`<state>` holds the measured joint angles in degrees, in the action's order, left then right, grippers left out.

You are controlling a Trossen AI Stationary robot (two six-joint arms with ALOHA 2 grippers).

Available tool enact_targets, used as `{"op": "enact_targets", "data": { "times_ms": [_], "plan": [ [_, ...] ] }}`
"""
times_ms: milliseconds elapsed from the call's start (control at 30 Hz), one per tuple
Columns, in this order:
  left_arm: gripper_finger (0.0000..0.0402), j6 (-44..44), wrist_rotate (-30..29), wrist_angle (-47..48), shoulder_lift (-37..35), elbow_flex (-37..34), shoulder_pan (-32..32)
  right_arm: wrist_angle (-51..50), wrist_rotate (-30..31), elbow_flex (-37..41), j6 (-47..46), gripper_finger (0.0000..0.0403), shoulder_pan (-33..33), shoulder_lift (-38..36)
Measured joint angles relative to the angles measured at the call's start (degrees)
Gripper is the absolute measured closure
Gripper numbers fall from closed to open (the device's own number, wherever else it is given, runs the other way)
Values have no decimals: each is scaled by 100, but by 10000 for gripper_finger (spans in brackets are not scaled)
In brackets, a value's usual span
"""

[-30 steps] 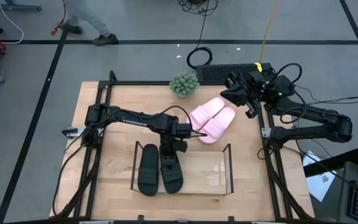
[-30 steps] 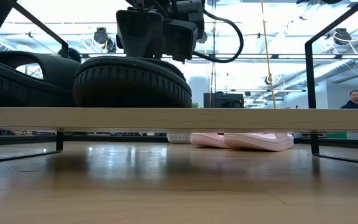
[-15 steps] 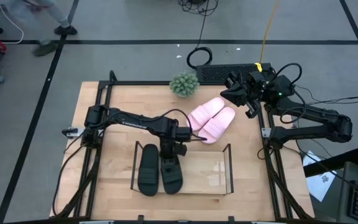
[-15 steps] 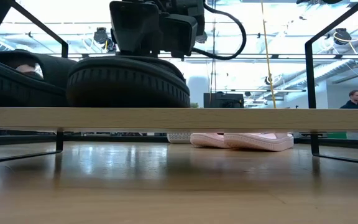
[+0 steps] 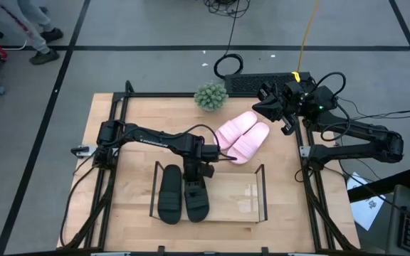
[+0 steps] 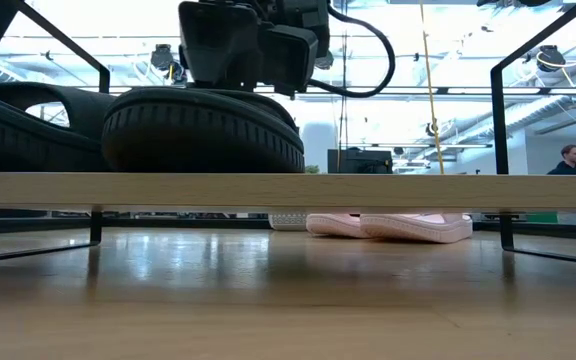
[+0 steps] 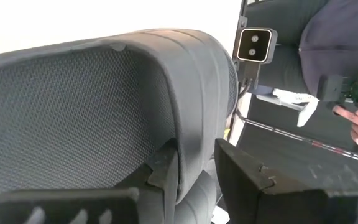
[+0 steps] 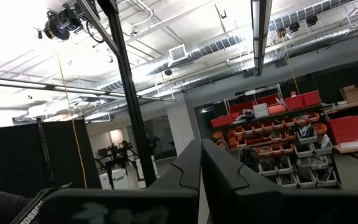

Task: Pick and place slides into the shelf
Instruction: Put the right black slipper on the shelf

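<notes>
Two black slides lie side by side on the shelf (image 5: 251, 206), a wooden rack with a dark frame, soles resting on its top panel (image 6: 388, 190). One black slide (image 5: 169, 193) sits toward the table's left. The other (image 5: 197, 200) sits to its right, under my left gripper (image 5: 198, 169), which grips it. In the low view this slide (image 6: 203, 130) fills the space under the gripper (image 6: 238, 45). Two pink slides (image 5: 244, 136) lie on the table beyond the shelf. My right gripper (image 5: 263, 107) is shut and waits raised near the far right corner. My left gripper pinches the edge of the black slide's wide strap (image 7: 194, 127) between its two fingers (image 7: 163, 165), one on the mesh-textured side of the strap and one on the other. It comes from above, pointing down. The slide's sole rests flat on the shelf's top panel.
A small green plant (image 5: 211, 96) stands near the table's far edge, left of the pink slides. The shelf's right half is bare. Dark frame posts (image 6: 498, 120) rise at the shelf's corners. A person (image 5: 34, 21) walks on the floor beyond the table.
My left gripper has moved slightly toward the table's left, staying part open, and the held black slide has slid with it along the shelf panel, closer to the other black slide. The person beyond the table has walked off toward the left.
</notes>
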<state>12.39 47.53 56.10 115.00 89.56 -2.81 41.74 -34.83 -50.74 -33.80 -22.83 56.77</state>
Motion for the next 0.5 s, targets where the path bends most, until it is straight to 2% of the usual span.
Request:
{"op": "enact_targets", "data": {
  "times_ms": [500],
  "plan": [
    [298,82,49,-266,-75,0,104,0,0,0,-3,399,0,0]
  ]
}}
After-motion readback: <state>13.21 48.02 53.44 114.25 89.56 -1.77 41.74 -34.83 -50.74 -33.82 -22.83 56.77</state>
